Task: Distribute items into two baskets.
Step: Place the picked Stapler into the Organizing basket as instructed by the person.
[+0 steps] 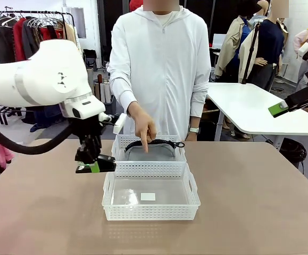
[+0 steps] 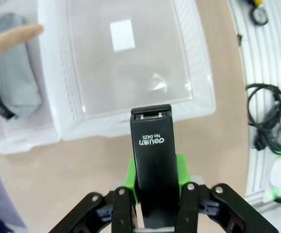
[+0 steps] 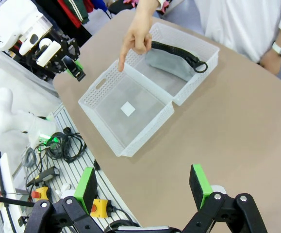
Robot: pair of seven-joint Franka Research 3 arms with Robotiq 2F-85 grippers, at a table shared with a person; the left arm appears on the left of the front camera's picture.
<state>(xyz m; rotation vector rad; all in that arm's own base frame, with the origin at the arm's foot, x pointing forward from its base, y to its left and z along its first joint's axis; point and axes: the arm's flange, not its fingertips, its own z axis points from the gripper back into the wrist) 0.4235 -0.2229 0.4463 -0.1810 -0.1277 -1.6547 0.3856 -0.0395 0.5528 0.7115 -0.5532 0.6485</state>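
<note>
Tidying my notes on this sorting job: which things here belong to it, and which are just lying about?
Job:
stapler, held in the left gripper
grey pouch in the far basket
near basket, holding nothing
person's hand, pointing down at the baskets

Lying about:
cables
clothes rack
white table

Two white lattice-sided baskets [image 1: 151, 197] [image 1: 123, 146] sit on a tan bench [image 1: 249, 202]. The far one holds a grey pouch [image 1: 149, 153] with black handle. The black stapler [image 2: 155, 170] bears white print between green pads.
</note>
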